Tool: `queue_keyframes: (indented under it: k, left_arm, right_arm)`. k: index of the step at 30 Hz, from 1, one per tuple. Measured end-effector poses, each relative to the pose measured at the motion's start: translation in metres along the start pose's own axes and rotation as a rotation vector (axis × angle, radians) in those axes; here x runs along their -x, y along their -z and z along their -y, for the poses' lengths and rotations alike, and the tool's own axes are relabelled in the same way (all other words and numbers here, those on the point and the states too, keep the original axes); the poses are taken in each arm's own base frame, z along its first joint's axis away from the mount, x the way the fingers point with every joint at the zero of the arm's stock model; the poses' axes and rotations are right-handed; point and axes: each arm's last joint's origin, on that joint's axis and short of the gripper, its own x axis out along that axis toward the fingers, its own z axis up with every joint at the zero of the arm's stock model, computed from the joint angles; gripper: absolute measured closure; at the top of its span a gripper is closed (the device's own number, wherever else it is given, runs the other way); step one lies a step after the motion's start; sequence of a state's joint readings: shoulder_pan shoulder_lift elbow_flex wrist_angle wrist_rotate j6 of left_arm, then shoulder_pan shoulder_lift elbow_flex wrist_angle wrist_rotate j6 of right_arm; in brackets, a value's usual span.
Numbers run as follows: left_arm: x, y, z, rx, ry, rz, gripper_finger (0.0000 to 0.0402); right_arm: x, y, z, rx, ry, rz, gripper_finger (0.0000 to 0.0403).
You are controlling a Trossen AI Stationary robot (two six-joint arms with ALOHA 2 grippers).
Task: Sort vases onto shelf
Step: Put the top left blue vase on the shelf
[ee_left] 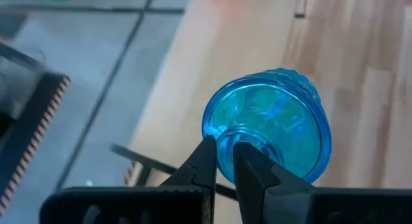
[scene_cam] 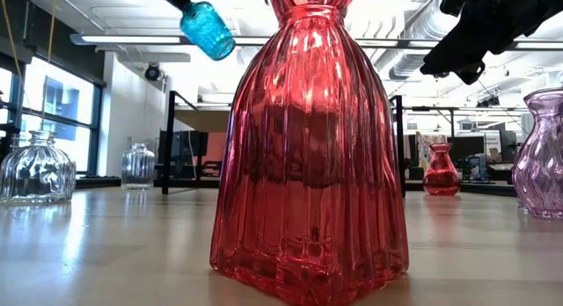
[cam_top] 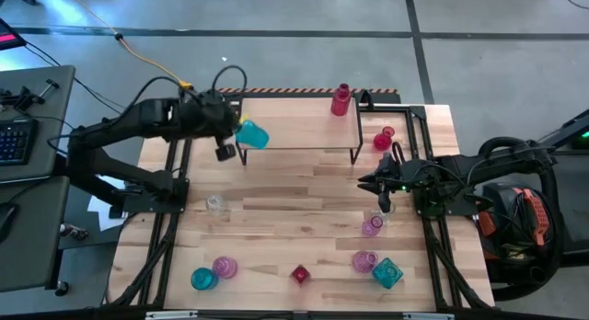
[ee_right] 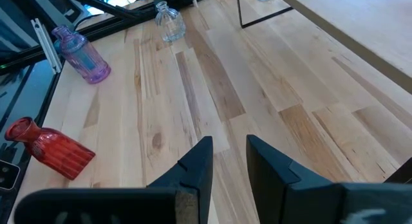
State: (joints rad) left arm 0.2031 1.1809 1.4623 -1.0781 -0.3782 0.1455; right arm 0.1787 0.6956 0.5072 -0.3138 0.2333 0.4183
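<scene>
My left gripper [cam_top: 234, 132] is shut on a teal-blue vase [cam_top: 253, 135], holding it in the air over the left end of the shelf [cam_top: 304, 127], a light wood top on thin black legs. In the low view the teal vase [scene_cam: 208, 30] hangs tilted near the top. A pink-red vase [cam_top: 340, 100] stands on the shelf's far right. My right gripper [ee_right: 230, 161] hovers open over the table right of the shelf, with nothing between its fingers. Other vases stand on the table: clear [cam_top: 216, 205], red [cam_top: 384, 138], pink [cam_top: 372, 226]. My left gripper pinches the rim of the teal vase's mouth [ee_left: 222, 153] between its two fingers [ee_left: 205, 165]; one finger seems to be inside the mouth and one outside. The fingers slant down from the table's left. The vase is lifted clear and hangs tilted, its body away from the gripper.
Along the near edge stand a teal vase [cam_top: 203, 280], a pink one [cam_top: 224, 267], a small red one [cam_top: 300, 274], another pink one [cam_top: 364, 261] and a faceted teal one [cam_top: 387, 272]. The middle of the table [cam_top: 294, 200] is bare wood.
</scene>
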Motion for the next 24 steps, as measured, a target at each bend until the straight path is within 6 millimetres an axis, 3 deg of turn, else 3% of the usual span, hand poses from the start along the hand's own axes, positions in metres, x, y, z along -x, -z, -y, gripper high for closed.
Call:
queue_keyframes:
  k: [11, 24]
  left_arm:
    - [-0.006, -0.029, -0.032, -0.124, -0.1, 0.021, 0.0382]
    - [-0.043, -0.063, -0.08, -0.214, -0.229, -0.159, 0.0382]
  right_arm:
    - [0.0, 0.0, 0.0, -0.001, 0.0, 0.001, 0.0329]
    - [0.0, -0.001, 0.001, 0.0, 0.043, 0.019, 0.0329]
